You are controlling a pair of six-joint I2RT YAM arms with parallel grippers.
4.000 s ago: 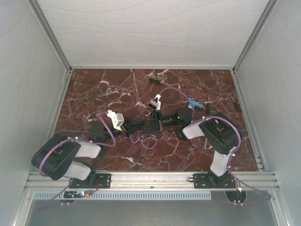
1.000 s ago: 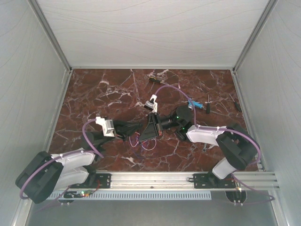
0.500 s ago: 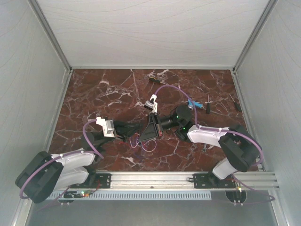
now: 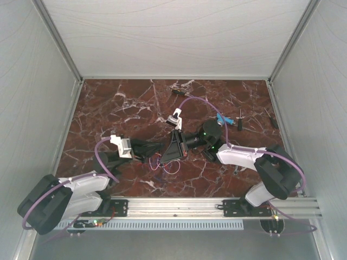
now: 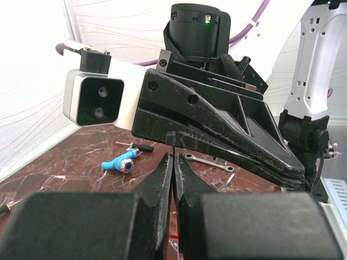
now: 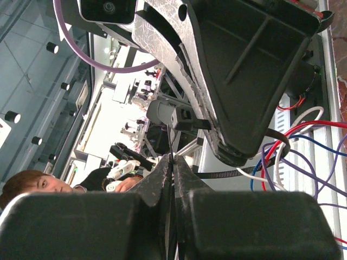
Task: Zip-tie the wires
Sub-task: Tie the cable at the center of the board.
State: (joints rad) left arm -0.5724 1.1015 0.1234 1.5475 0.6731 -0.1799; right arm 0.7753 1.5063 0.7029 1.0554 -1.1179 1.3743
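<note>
The wires (image 4: 164, 164) are thin red, white, blue and purple loops hanging above the marble; they also show in the right wrist view (image 6: 303, 142). A black zip tie (image 6: 255, 169) loops round them. My left gripper (image 4: 157, 148) is shut on the zip tie near its head (image 6: 181, 117); its tips show in the left wrist view (image 5: 173, 158). My right gripper (image 4: 165, 157) is shut on the thin tail of the tie, which runs down between its tips (image 6: 173, 160). The two grippers are almost touching, just above the wires.
A small blue-handled tool (image 4: 222, 119) lies behind the right arm and also shows in the left wrist view (image 5: 120, 162). A flat wrench (image 5: 209, 158), screwdrivers (image 4: 178, 92) and other small tools (image 4: 271, 119) lie at the back and right. Walls close in both sides.
Since four seconds ago both arms have folded back toward the near edge and the right gripper has risen a little. Over the last second almost nothing moves.
</note>
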